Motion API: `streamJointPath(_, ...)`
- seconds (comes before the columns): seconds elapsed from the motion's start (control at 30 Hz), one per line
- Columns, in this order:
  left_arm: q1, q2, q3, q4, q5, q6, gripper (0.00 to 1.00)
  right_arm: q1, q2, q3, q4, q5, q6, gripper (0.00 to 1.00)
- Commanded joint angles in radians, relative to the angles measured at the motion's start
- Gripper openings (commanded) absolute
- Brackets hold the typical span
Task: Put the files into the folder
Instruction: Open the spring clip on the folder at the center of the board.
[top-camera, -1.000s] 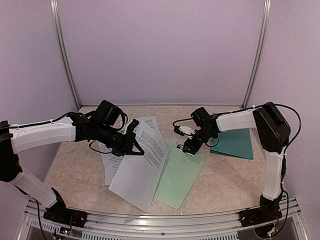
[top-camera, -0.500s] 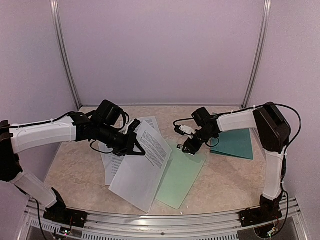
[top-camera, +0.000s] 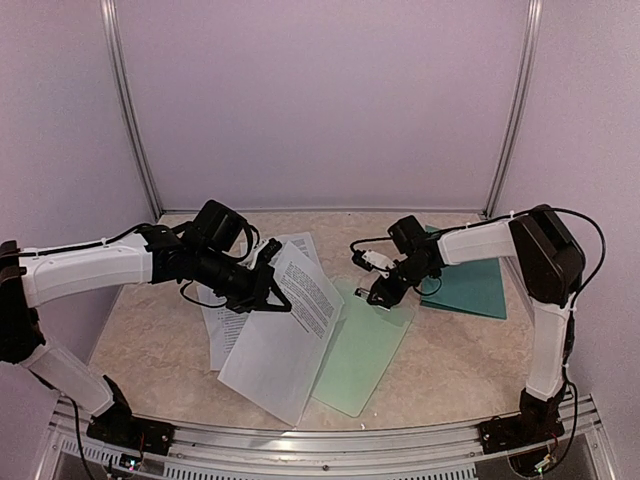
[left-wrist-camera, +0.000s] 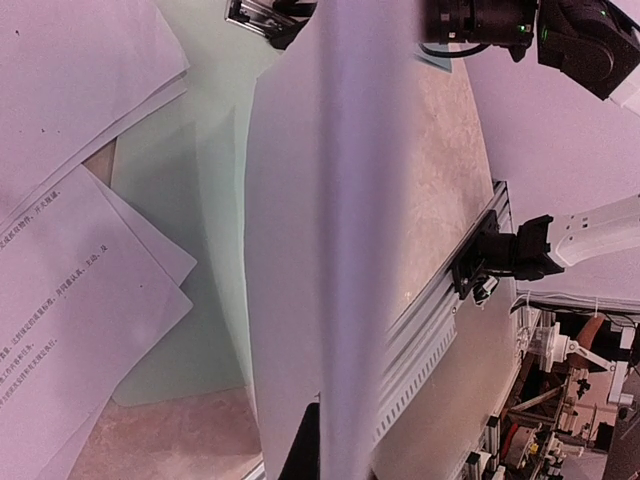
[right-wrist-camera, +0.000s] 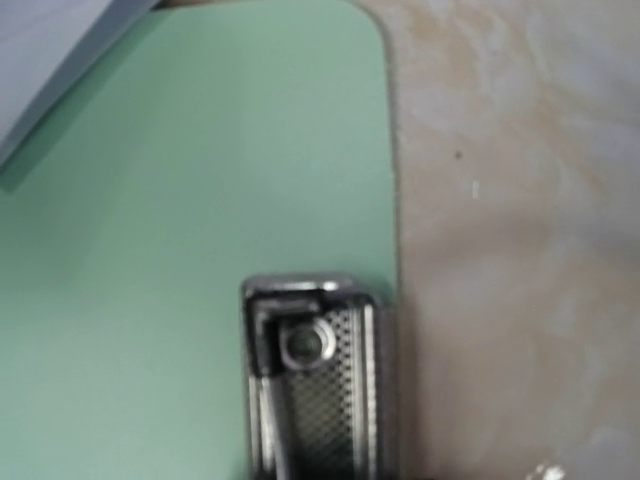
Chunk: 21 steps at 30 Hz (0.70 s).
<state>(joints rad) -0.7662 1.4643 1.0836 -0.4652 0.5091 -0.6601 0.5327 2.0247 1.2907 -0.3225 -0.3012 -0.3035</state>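
Note:
My left gripper (top-camera: 272, 290) is shut on one of the files, a white printed sheet (top-camera: 305, 290) that it lifts off the table. In the left wrist view this sheet (left-wrist-camera: 340, 200) stands edge-on, rising from my left gripper (left-wrist-camera: 325, 455). More files (top-camera: 262, 355) lie overlapped under it and over the left edge of a pale mint clipboard (top-camera: 368, 345). The dark teal folder (top-camera: 468, 287) lies flat at the right. My right gripper (top-camera: 387, 290) is low at the clipboard's far end. The right wrist view shows the silver clip (right-wrist-camera: 318, 390) on the mint board (right-wrist-camera: 200, 200), and no fingers show there.
A perforated aluminium rail (top-camera: 320, 440) runs along the near table edge, also seen as the rail (left-wrist-camera: 440, 320) in the left wrist view. Loose sheets (left-wrist-camera: 70, 330) cover the table's left half. Booth walls close in the back and sides.
My right gripper has shifted slightly to the right at the clipboard's clip. The left arm and its lifted sheet have hardly moved.

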Motion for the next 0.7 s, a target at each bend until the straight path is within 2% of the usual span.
streamJointPath(0.0,-0.005,0.007,0.021,-0.006,0.000,0.017,0.00,-0.019,-0.010,-0.043,-0.055,0.003,-0.001,0.38)
streamJointPath(0.2,-0.006,0.007,0.019,-0.006,-0.001,0.017,0.00,-0.027,-0.008,-0.048,-0.051,-0.006,-0.002,0.34)
streamJointPath(0.47,-0.007,0.011,0.016,-0.003,0.002,0.020,0.00,-0.032,0.004,-0.039,-0.055,-0.001,0.001,0.20)
streamJointPath(0.67,-0.008,0.027,0.012,0.029,0.068,0.019,0.00,-0.040,-0.013,-0.057,-0.049,-0.024,0.013,0.08)
